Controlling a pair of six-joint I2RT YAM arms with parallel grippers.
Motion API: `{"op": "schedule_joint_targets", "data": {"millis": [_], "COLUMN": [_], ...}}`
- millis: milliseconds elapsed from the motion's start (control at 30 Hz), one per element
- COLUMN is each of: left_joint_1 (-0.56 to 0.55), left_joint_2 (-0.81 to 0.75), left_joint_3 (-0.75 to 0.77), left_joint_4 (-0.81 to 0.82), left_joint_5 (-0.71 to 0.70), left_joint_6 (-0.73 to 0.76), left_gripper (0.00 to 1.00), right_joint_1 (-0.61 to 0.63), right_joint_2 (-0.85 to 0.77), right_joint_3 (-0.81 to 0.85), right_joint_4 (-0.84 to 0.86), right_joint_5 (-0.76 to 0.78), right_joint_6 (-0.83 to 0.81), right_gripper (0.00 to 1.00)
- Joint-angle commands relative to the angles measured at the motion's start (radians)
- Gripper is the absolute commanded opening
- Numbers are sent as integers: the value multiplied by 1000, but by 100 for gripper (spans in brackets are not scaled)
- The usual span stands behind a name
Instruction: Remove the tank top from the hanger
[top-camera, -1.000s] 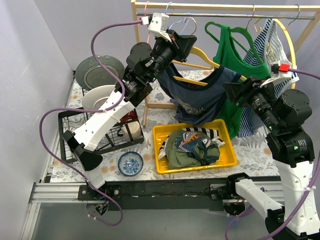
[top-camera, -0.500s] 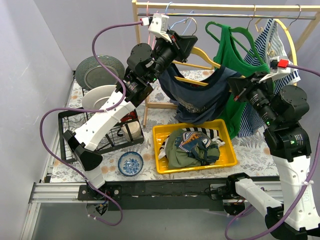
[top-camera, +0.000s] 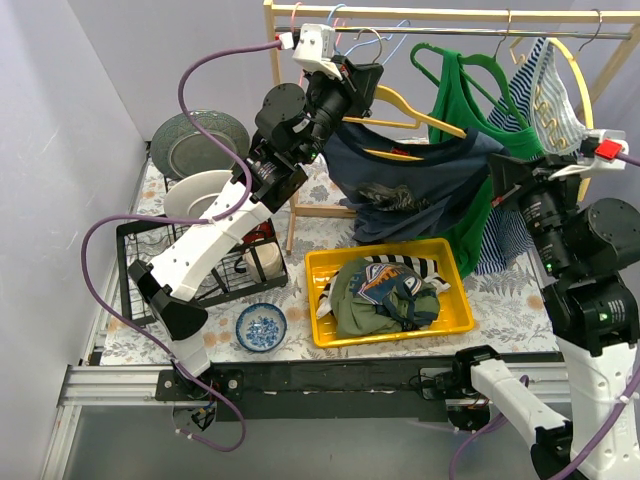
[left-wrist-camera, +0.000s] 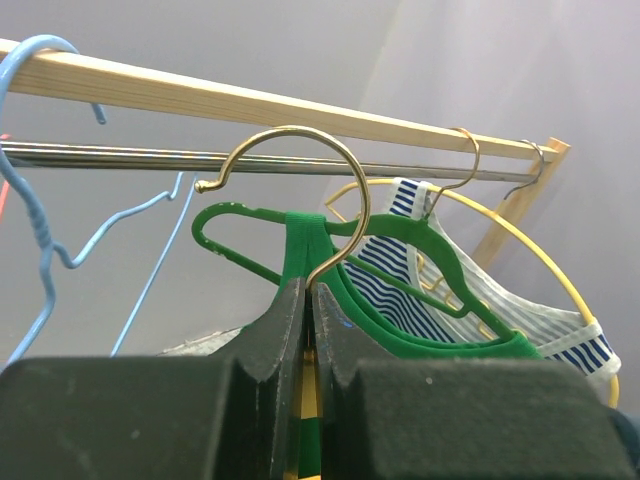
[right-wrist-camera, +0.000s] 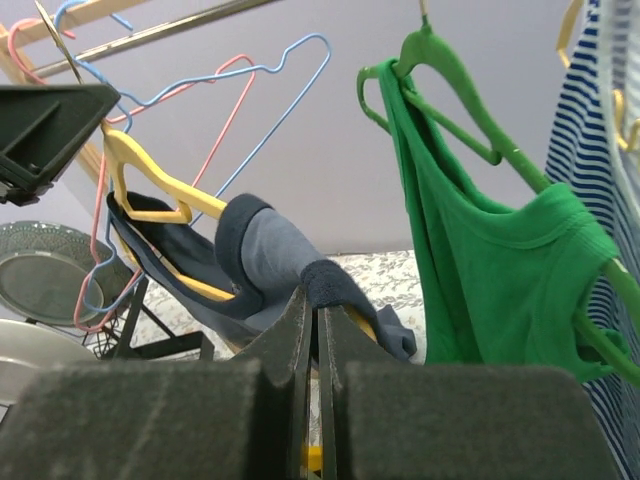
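Right hand (right-wrist-camera: 311, 300) dragged one tank top (top-camera: 400, 195) rightward; left hand (left-wrist-camera: 308, 295) pinches one hanger (right-wrist-camera: 115, 160).

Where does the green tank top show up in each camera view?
Top external: green tank top hangs right of centre, under the rack.
Left wrist: its strap at centre, neckline lower right.
Right wrist: fills the right half.
Shared landmark: the metal rod above.

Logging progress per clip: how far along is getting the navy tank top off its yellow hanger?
Done: left end effector shut on the hook of the yellow hanger; right end effector shut on a strap of the navy tank top. In hand: that strap is stretched toward the hanger's end. Remaining: the top still hangs on the hanger; both shoulders need slipping off.
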Motion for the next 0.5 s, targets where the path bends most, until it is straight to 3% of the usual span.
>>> {"op": "schedule_joint_targets", "data": {"millis": [0,467], "left_joint_1": [-1,-1], "left_joint_2": [-31,-58], "left_joint_3": [24,50], "left_joint_4": [-30,-38], "left_joint_5": [-66,-77], "left_joint_6": [32,16], "left_gripper": [0,0], "right_joint_1": [-1,0], "right_joint_2": [-46,-133], "right_joint_3": [26,-85], "right_joint_4": [86,86], "right_joint_5": [93,217], "right_joint_6": [-15,-8], "right_gripper": [1,1]}}
